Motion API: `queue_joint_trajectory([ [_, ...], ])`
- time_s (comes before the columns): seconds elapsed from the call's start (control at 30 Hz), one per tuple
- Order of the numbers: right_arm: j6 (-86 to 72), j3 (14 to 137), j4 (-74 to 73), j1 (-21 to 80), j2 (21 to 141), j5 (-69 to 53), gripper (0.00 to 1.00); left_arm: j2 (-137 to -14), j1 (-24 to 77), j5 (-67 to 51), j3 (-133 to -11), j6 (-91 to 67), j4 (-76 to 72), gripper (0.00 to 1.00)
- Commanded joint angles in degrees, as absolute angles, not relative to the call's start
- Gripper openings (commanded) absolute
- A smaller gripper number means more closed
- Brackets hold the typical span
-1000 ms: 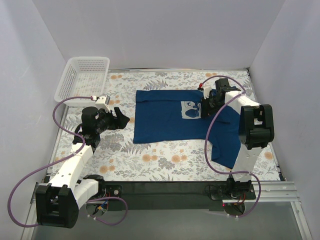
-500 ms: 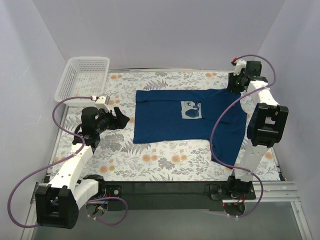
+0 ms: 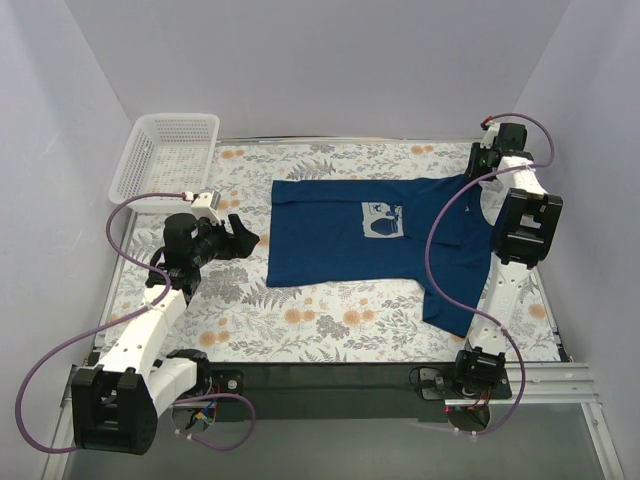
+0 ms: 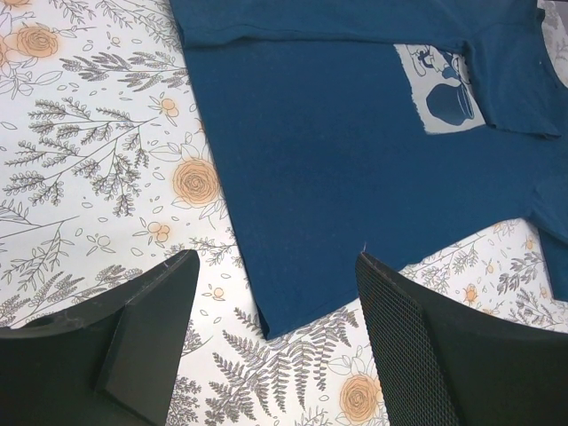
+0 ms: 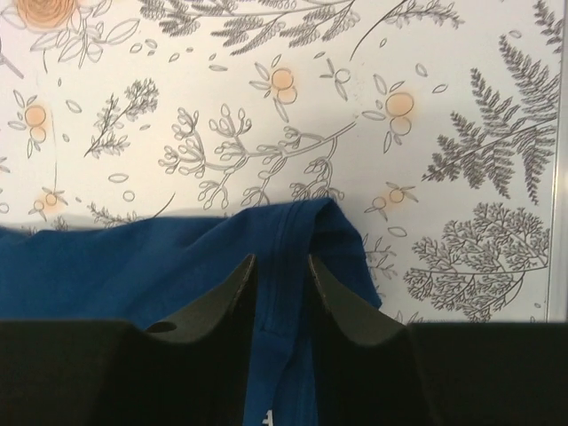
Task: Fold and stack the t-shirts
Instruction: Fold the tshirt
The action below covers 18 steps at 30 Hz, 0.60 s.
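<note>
The navy blue t-shirt (image 3: 340, 235) bears a pale square print (image 3: 381, 220) of a dark blue cartoon figure and lies on a white tablecloth (image 3: 300, 320) patterned with orange flowers and grey ferns, while left of the t-shirt the mesh basket (image 3: 165, 150) is white.

On the table (image 3: 300, 320) — t-shirt (image 3: 330, 240) centre, basket (image 3: 165, 150) far-left corner

Plain pale walls (image 3: 320, 60) on three sides, floral-patterned tabletop (image 3: 330, 325), white mesh basket (image 3: 165, 150) at far-left corner
</note>
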State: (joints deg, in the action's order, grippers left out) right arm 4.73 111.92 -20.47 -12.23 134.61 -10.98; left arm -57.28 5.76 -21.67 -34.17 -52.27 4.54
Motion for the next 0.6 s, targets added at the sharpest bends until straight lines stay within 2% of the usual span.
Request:
queue_joint_trajectory([
  [0.0, 2.38, 116.71, -19.51, -13.01, 135.70, -11.34, 0.31, -57.13, 6.06, -21.71, -34.28, -51.50, 4.66, 0.66],
  [0.57, 0.35, 118.13, -20.92, -13.62, 139.13, -13.45, 0.28, -57.83, 6.07, -21.62, -34.37, -51.42, 4.66, 0.66],
])
